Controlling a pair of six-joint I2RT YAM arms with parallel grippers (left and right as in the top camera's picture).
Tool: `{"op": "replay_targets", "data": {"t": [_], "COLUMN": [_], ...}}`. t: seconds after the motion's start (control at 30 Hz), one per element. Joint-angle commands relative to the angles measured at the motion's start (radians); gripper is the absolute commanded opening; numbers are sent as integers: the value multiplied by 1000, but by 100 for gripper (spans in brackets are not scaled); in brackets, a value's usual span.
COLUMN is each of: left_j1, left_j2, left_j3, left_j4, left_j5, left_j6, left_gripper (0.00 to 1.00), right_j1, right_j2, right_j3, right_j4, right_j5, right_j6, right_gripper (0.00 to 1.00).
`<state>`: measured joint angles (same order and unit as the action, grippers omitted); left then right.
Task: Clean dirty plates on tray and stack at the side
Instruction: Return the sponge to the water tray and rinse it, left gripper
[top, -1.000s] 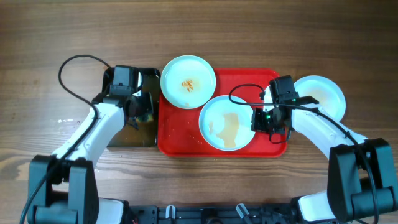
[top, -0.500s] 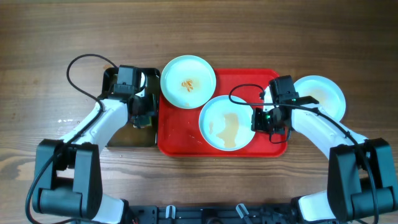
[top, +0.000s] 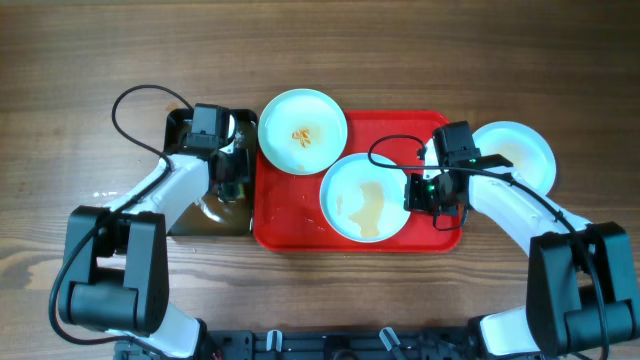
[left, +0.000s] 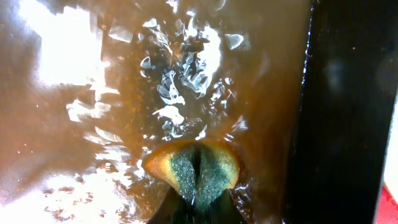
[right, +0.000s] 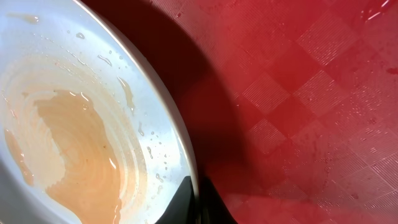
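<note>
Three pale plates show in the overhead view. One with orange bits (top: 303, 131) overlaps the red tray's (top: 290, 220) far-left corner. One smeared with orange sauce (top: 365, 197) lies on the tray; its rim shows in the right wrist view (right: 174, 134). A third (top: 520, 152) lies on the table right of the tray. My right gripper (top: 422, 190) (right: 196, 202) is shut on the smeared plate's right rim. My left gripper (top: 232, 185) (left: 199, 196) is shut on a yellow-green sponge (left: 196, 169), dipped in brown water.
A black rectangular tray (top: 212, 210) (left: 348, 112) of brownish water stands left of the red tray, touching its side. Cables loop over both arms. Wooden table surrounds everything.
My left arm has drawn in toward the black tray's right side, and the sponge sits lower in the water. The right arm and the plates have not moved.
</note>
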<state>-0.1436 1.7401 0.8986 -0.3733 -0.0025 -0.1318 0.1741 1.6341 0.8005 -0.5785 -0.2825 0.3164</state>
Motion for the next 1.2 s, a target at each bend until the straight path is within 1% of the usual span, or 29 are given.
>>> {"op": "replay_targets", "data": {"t": [0.0,0.03,0.07,0.13,0.2,0.23,0.33,0.37,0.4,0.47,0.5,0.53,0.57,0.63,0.7,0.77,0.8,0.83,0.87,0.9,1.07,1.1,1.13,1.17], "left_j1": [3,3,2,2,2,3,2,2,2,3,3,3,3,3,2,3,3,2,2,2,3,3,3,3], "left_j2": [18,13,12,12,12,12,12,12,12,12,12,12,12,12,12,12,12,12,12,12,12,12,12,12], "left_j3": [-10,-10,-10,-10,-10,-10,-10,-10,-10,-10,-10,-10,-10,-10,-10,-10,-10,-10,-10,-10,-10,-10,-10,-7], "left_j4": [-10,-26,-46,-117,-167,-178,-201,-201,-200,-200,-200,-200,-202,-221,-268,-298,-299,-302,-305,-305,-289,-281,-269,-261], "left_j5": [8,9,12,13,13,13,23,44,60,58,57,58,58,58,58,58,60,64,69,69,69,68,69,68], "left_j6": [5,-5,-6,-10,-10,-10,-10,-10,-10,-10,-10,-10,-11,-11,-11,-36,-49,-60,-60,-60,-60,-59,-60,-59], "left_gripper": [24,34,39,42,41,40,31,24,4,4,10,35,43,43,46,46,43,37,14,4,4,17,35,38], "right_j1": [-1,-1,-1,-1,-1,-1,-1,-1,-1,-1,-1,-1,-1,-1,-1,-1,-1,-1,-1,-1,-1,-1,-1,-1], "right_j2": [14,14,14,14,14,14,14,14,14,14,14,14,14,14,14,14,14,14,14,14,14,14,14,14], "right_j3": [-38,-38,-38,-38,-38,-38,-38,-38,-38,-38,-38,-38,-38,-38,-38,-38,-38,-38,-38,-38,-38,-38,-38,-38], "right_j4": [-14,-14,-14,-14,-14,-14,-14,-14,-14,-14,-12,-11,-12,-12,-11,-9,-9,-9,-9,-9,-6,-4,-2,2], "right_j5": [64,64,64,64,64,64,64,64,64,60,56,57,56,51,37,34,34,34,34,34,34,34,34,34], "right_j6": [-2,-2,-2,-2,-2,-1,-2,-1,-1,-2,-1,-2,-2,-2,-1,-1,-1,-1,-2,-1,-2,-1,-1,-1], "right_gripper": [4,4,4,4,4,4,4,4,4,5,5,5,6,6,9,9,9,9,9,9,9,9,11,12]}}
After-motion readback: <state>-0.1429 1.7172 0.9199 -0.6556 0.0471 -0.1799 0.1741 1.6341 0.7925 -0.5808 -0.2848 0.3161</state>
